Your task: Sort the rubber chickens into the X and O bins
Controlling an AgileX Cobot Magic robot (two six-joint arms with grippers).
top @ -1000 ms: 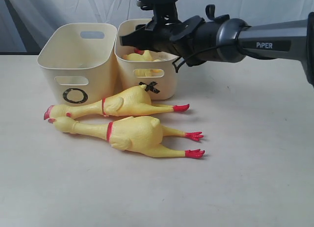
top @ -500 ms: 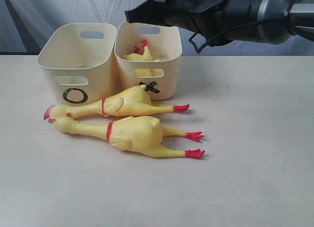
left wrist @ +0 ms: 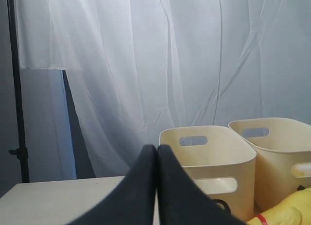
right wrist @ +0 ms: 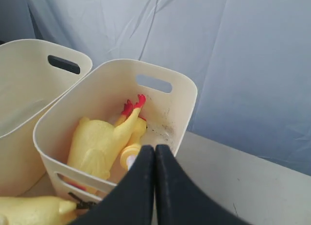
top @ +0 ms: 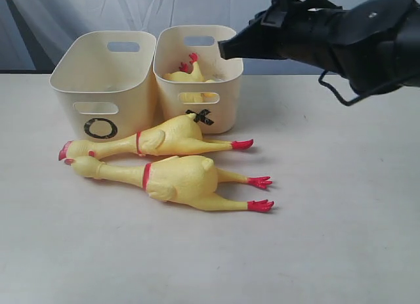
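Observation:
Two cream bins stand side by side: the O bin [top: 105,81] on the left, the X bin [top: 200,77] on the right. One rubber chicken [top: 187,73] lies inside the X bin, its red feet sticking up; the right wrist view shows it [right wrist: 97,142] inside that X bin [right wrist: 184,96]. Two more chickens lie on the table in front of the bins, one nearer the bins [top: 164,138], one closer to the front [top: 180,179]. My right gripper [top: 223,49] hangs shut and empty above the X bin's right rim. My left gripper [left wrist: 156,148] is shut and empty, with the O bin [left wrist: 214,159] beyond it.
The beige table [top: 328,218] stretches to the right and front of the chickens. A pale curtain [top: 98,8] hangs behind the bins. A dark stand pole [left wrist: 17,113] rises at the table's far side in the left wrist view.
My right gripper has closed and drawn back to the right and upward from over the X bin. The chicken in the X bin still shows only partly. The left gripper has not changed.

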